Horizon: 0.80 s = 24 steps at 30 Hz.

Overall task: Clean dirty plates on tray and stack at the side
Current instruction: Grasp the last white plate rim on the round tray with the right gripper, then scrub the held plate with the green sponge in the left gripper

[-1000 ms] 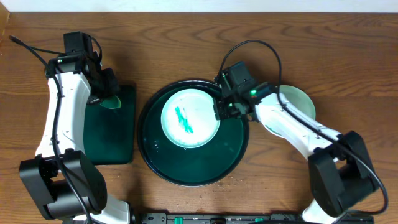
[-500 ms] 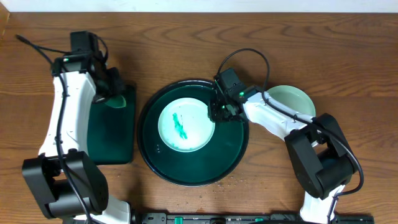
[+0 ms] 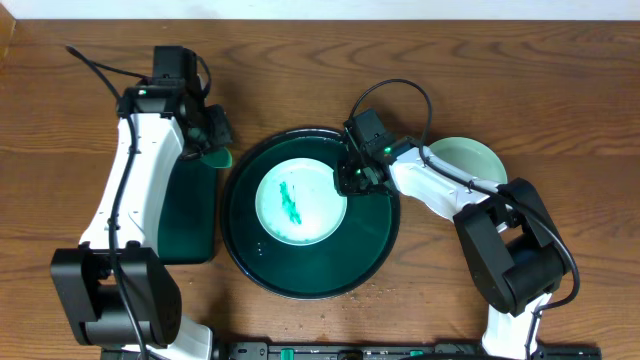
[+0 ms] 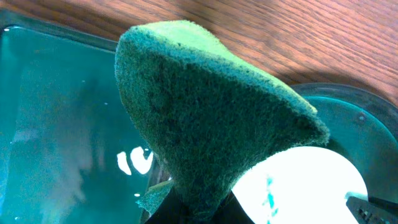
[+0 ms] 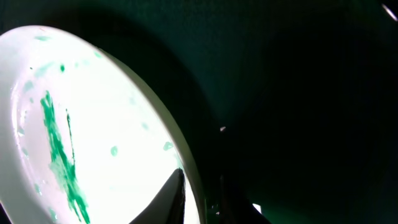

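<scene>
A white plate (image 3: 298, 200) with a green-teal smear lies in the large round dark tray (image 3: 375, 248). My right gripper (image 3: 345, 180) is closing on the plate's right rim; in the right wrist view its fingers are at the rim (image 5: 194, 177) of the plate (image 5: 93, 130). A pale teal plate (image 3: 470, 158) lies on the table right of the tray. My left gripper (image 3: 212, 148) is shut on a green sponge (image 4: 205, 118) and holds it over the gap between the rectangular tray and the round tray. A third plate is out of view.
A smaller rectangular dark tray (image 3: 185, 215) lies left of the round tray, partly under my left arm. Black cables run over both arms. The table's near edge holds a dark bar with green parts (image 3: 300, 352).
My left gripper has carried the sponge right, from over the rectangular tray towards the round tray. My right gripper has pulled the plate slightly left in the tray and is closing on its rim.
</scene>
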Each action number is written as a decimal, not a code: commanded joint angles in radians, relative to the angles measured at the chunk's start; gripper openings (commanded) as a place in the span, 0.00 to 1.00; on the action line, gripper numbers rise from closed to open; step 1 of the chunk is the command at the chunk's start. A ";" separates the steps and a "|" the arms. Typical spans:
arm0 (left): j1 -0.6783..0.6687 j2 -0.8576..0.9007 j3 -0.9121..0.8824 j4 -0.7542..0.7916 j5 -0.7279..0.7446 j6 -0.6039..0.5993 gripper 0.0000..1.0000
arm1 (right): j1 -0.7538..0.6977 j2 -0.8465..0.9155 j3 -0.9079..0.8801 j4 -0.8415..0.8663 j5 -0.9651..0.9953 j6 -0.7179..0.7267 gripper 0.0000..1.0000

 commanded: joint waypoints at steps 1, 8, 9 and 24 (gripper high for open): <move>-0.028 0.006 -0.010 0.005 0.003 -0.025 0.07 | 0.006 0.032 0.021 0.006 -0.040 0.003 0.15; -0.081 0.006 -0.039 0.005 0.014 -0.074 0.07 | 0.009 0.048 0.038 -0.005 -0.027 0.036 0.01; -0.090 0.006 -0.048 0.008 0.028 -0.074 0.07 | 0.009 0.048 0.038 -0.005 -0.026 0.037 0.01; -0.264 0.085 -0.259 0.170 0.047 -0.163 0.07 | 0.009 0.048 0.038 0.006 -0.023 0.036 0.01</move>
